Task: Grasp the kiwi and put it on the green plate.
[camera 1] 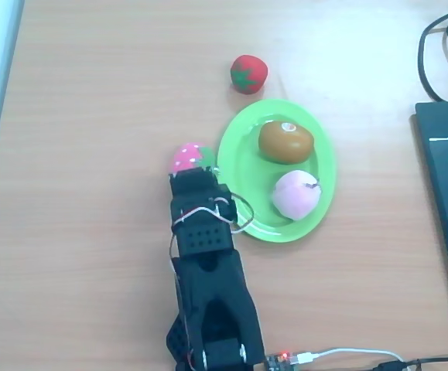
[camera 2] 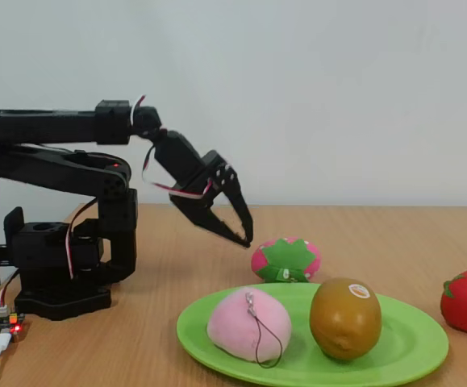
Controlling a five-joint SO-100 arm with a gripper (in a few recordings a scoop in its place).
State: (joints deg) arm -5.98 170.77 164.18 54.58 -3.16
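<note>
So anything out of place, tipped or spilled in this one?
Nothing stands out. The kiwi and peach sit on the green plate, the strawberry and the red tomato rest on the table beside it, and the gripper hangs empty.

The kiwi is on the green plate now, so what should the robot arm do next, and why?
Probably just pull back a little and rest. The kiwi already sits on the green plate beside the peach. The gripper hangs in the air above the table, near the strawberry, holding nothing, so no more carrying seems needed.
</note>
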